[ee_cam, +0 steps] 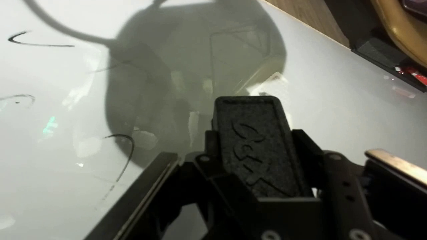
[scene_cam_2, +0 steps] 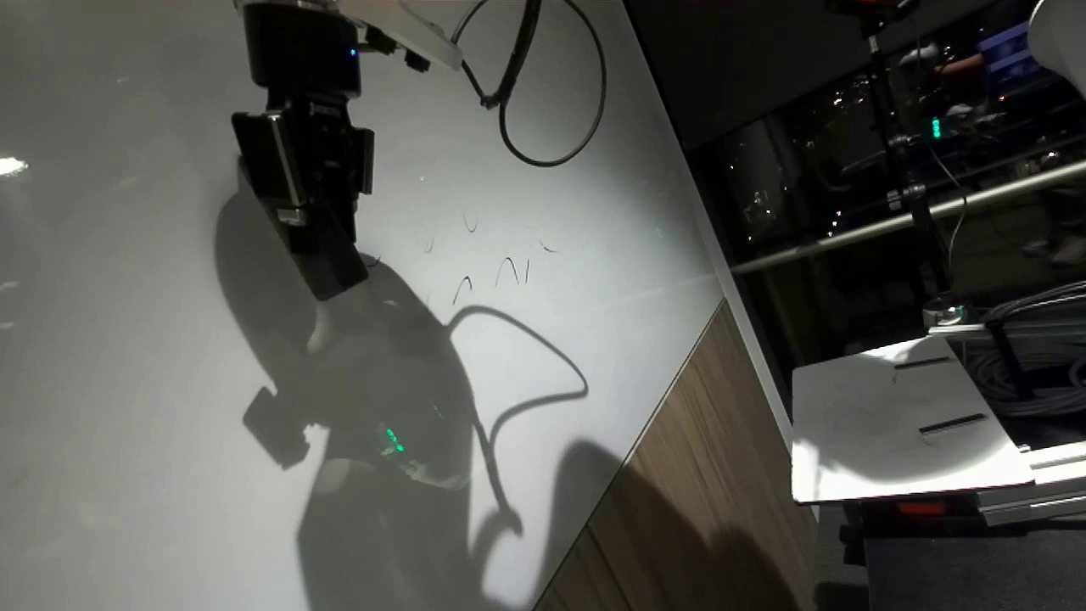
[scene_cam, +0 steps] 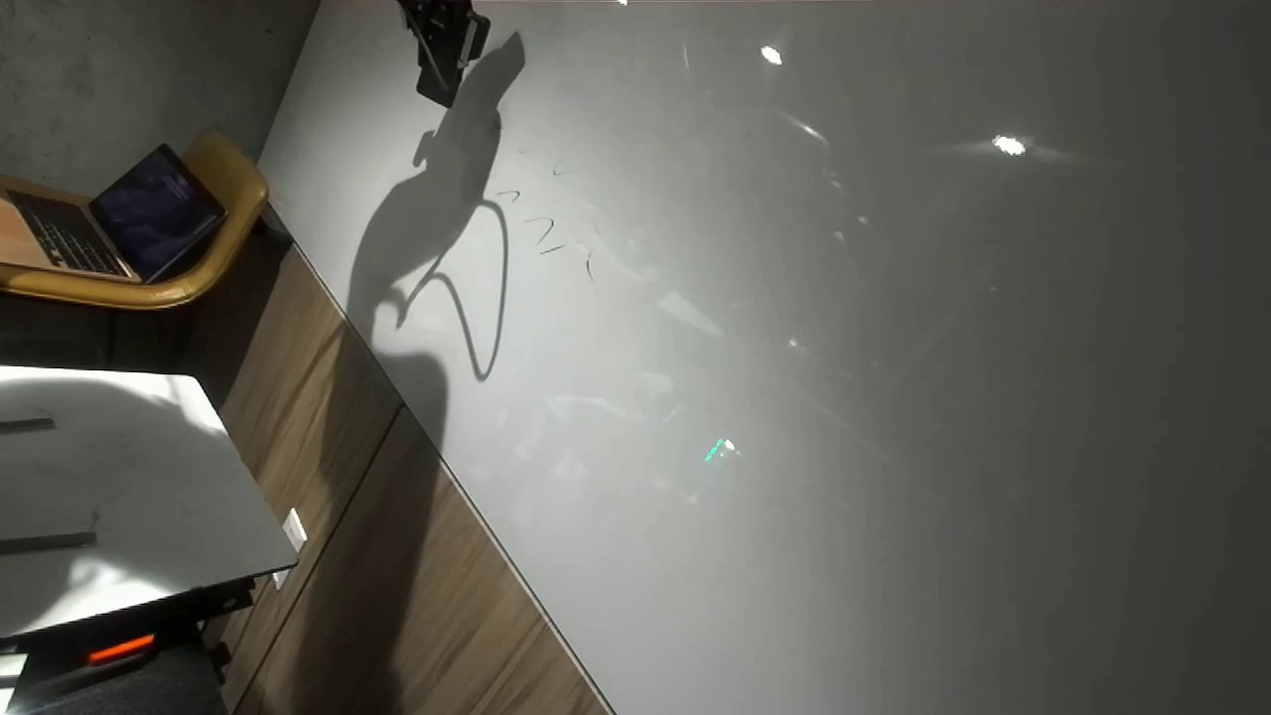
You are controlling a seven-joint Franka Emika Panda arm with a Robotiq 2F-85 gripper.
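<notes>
Close to the large, glossy white board (scene_cam: 894, 397): your one dark grey, rectangular, script-embossed block (ee_cam: 258, 150), apparently an eraser, is at the board's far left in an exterior view; whether it touches the surface, you cannot tell.
Black, two-fingered metal gripper (ee_cam: 256, 140): one, and you have it grasping that block, a finger against each long side.
Block's step: you seem to be positioning it near thin, dark, curved pen strokes (ee_cam: 40, 44), with the hold itself already made.
Block's next move: it probably calls for squaring the block to the board before you press or slide it, since a tilted block would bear on one edge only.
Strokes: at least four lie left of the block in the wrist view; both exterior views show more, some too faint for you to count surely.
Mustard-yellow, moulded shell chair (scene_cam: 238, 179): one, far left, with one open, dark-screened laptop (scene_cam: 149, 214) on it.
Flat, white, angular platform (scene_cam: 159, 477): one, near left, with two narrow dark slots (scene_cam: 45, 543).
Slim black cable (scene_cam_2: 521, 55): one, looping right of your gripper in an exterior view.
</notes>
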